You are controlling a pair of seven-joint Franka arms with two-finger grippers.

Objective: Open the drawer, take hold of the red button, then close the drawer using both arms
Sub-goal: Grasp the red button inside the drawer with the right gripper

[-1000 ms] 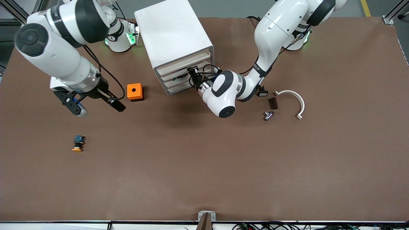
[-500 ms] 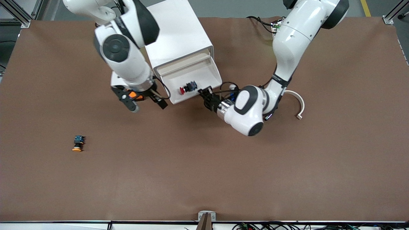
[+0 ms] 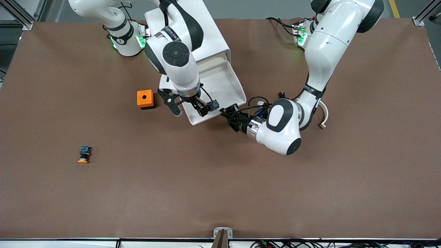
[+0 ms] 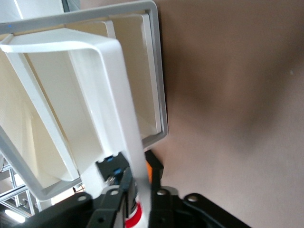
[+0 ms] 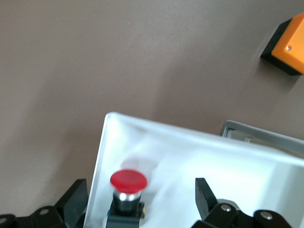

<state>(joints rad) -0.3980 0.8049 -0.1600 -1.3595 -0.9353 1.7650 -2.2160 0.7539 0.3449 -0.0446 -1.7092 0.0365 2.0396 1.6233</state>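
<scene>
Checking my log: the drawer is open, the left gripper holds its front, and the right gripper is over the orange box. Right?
Not quite. The right gripper is over the open drawer, above the button, as the right wrist view shows. The orange box sits beside it. The left gripper holds the drawer's front.

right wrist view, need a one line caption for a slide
Right tool, fingers open, poised over the red-capped button lying in the pulled-out white drawer, orange box beside it.

A flat brown matte table surface (image 3: 220, 193) is bounded by grey floor (image 3: 248, 8) along its upper edge, with silver aluminium frame posts (image 3: 424, 15) seen at the corners under even overhead light.
</scene>
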